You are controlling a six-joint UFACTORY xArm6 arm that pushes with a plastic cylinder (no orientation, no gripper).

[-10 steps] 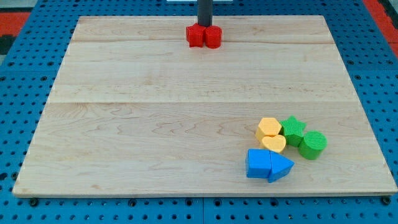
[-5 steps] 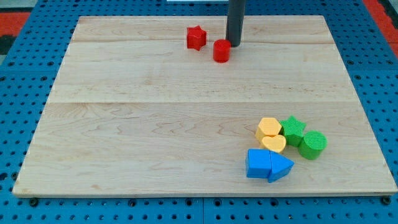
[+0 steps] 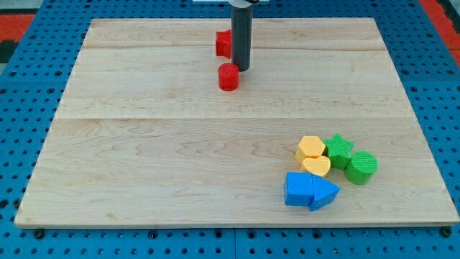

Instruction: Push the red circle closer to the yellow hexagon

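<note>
The red circle [image 3: 228,76] lies on the wooden board in the upper middle. My tip [image 3: 241,69] touches its upper right edge. The red star [image 3: 223,43] sits just above, partly hidden behind the rod. The yellow hexagon [image 3: 310,147] is far off at the lower right, in a cluster of blocks.
Next to the yellow hexagon are a yellow heart [image 3: 316,167], a green star [image 3: 338,150], a green cylinder [image 3: 361,167], a blue cube [image 3: 297,189] and a blue triangle [image 3: 325,192]. The wooden board [image 3: 144,144] rests on a blue pegboard.
The red circle has slid down and to the left, away from the red star. My rod moved right, then back left and down, following the circle.
</note>
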